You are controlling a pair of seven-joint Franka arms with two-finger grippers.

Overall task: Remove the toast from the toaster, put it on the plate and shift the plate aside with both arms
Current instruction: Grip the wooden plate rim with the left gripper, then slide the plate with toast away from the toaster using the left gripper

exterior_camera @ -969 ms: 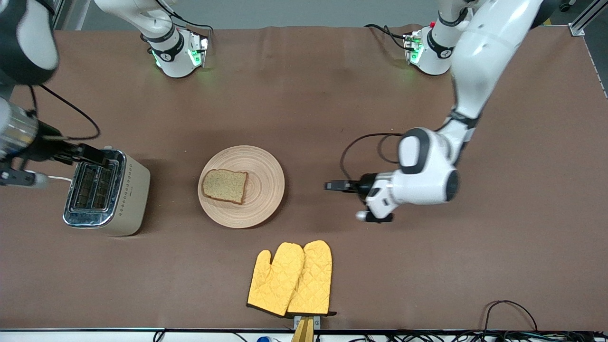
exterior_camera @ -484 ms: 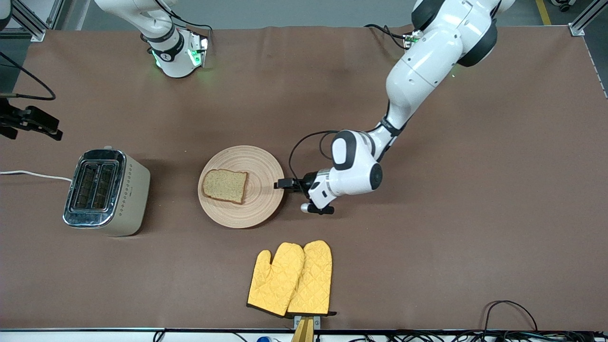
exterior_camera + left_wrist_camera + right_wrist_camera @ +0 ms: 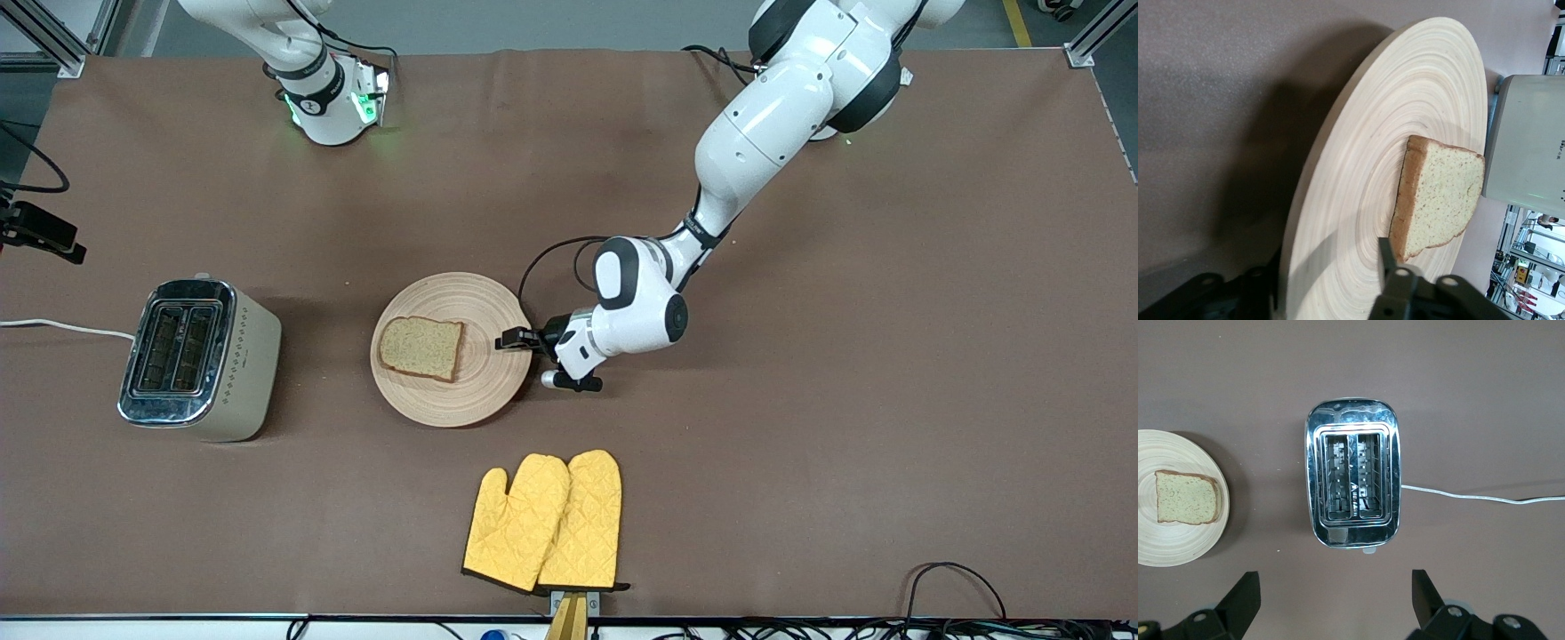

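Toast lies flat on the plate, slightly toward the toaster's side of its centre, so the lifting-out step looks finished and what remains is shifting the plate aside. The plate sits mid-table, with the toaster well apart from it toward the right arm's end, both slots empty (seen plainly from the right wrist).

The relation that matters is at the rim: the left end effector sits low at the plate's edge on the side facing the left arm's end of the table, reaching in sideways. In the left wrist view one finger lies over the plate's top surface, while the other side's dark parts show past the rim; the fingers straddle the edge, only partly drawn in, and a firm pinch cannot be confirmed. The left forearm runs nearly level, elbow bent back toward its base.

The right end effector waits spread wide, high over the toaster, holding nothing. Yellow oven mitts lie nearer the front camera than the plate.
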